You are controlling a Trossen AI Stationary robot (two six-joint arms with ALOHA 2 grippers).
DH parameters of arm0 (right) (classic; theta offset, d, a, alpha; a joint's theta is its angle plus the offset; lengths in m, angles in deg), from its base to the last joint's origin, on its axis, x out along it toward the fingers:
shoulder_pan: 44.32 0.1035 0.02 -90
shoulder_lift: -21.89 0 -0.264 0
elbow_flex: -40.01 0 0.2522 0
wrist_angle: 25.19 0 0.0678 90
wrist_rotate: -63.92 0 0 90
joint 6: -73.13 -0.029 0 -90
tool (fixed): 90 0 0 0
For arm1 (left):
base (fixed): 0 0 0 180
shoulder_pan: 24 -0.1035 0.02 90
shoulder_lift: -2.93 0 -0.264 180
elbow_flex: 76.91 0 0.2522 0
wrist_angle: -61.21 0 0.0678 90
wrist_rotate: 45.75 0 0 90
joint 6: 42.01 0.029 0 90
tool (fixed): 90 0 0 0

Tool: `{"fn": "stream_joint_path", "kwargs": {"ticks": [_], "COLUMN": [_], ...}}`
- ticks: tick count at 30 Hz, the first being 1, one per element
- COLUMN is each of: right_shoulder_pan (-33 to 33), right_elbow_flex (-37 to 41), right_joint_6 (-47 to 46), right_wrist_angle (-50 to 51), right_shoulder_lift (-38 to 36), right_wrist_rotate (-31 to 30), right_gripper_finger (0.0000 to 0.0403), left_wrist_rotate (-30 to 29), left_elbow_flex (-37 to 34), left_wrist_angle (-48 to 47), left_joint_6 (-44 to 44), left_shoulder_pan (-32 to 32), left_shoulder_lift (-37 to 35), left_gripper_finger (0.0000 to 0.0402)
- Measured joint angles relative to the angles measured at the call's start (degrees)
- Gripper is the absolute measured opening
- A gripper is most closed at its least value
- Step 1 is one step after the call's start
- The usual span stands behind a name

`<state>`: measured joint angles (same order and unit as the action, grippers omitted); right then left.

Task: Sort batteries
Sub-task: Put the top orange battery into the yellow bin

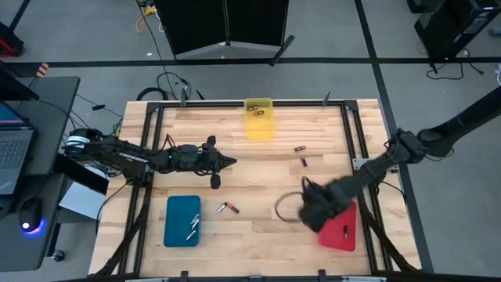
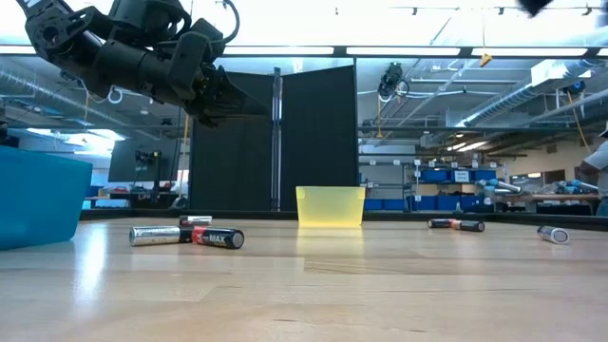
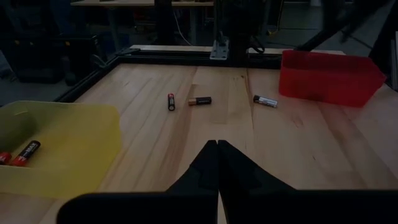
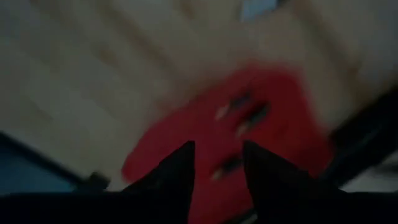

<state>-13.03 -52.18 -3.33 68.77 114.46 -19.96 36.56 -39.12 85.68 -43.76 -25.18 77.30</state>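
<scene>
My left gripper [image 1: 232, 162] hovers shut above the table's middle, pointing level toward the right edge [image 3: 217, 144]. My right gripper [image 4: 217, 155] hangs open over the red tray [image 1: 342, 233], pointing down, nothing between its fingers. Blurred batteries [image 4: 244, 116] lie in that tray. Two loose batteries [image 1: 228, 208] lie near the blue tray [image 1: 182, 221], which holds batteries [image 1: 193, 229]. More loose batteries [image 1: 301, 155] lie right of centre, and show in the left wrist view [image 3: 200, 101]. The yellow tray [image 1: 259, 117] at the far edge holds batteries [image 3: 25, 152].
A dark metal frame [image 1: 351, 133] runs around the wooden table top. A loop of cable [image 1: 286, 207] hangs by the right arm. Bare wood lies between the blue and red trays at the near edge.
</scene>
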Motion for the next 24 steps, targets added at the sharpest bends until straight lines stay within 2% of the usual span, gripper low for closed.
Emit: {"fn": "stream_joint_path", "kwargs": {"ticks": [4, 9, 11, 14, 19, 24], "right_shoulder_pan": [-10.22, -25.03, -29.31, -33.72, -38.92, -43.40], "right_elbow_flex": [0.99, 5.59, 7.83, 11.16, 15.58, 16.19], "right_joint_6": [18.62, 38.70, 44.92, 51.04, 53.96, 62.78], "right_wrist_angle": [0.07, -5.02, -5.57, -6.61, -11.17, -16.28], "right_shoulder_lift": [0.00, 0.02, 0.02, 0.02, 0.04, 0.04], "right_wrist_rotate": [-3.55, -4.60, -4.25, -3.53, -3.23, -9.63], "right_gripper_finger": [0.0093, 0.0020, 0.0009, 0.0023, 0.0070, 0.0100], "left_wrist_rotate": [0.19, 0.58, 1.16, 3.19, 6.80, 8.15], "left_elbow_flex": [0.00, 0.00, 0.00, 0.00, 0.00, 0.00], "left_wrist_angle": [-0.06, -0.37, -0.64, -0.80, -0.28, -0.24], "left_joint_6": [0.02, 0.02, 0.02, 0.03, 1.67, 2.84], "left_shoulder_pan": [-0.82, -2.99, -4.04, -5.94, -9.60, -12.30], "left_shoulder_lift": [0.00, 0.00, 0.00, 0.00, 0.00, 0.00], "left_gripper_finger": [0.0006, 0.0006, 0.0006, 0.0006, 0.0006, 0.0006]}}
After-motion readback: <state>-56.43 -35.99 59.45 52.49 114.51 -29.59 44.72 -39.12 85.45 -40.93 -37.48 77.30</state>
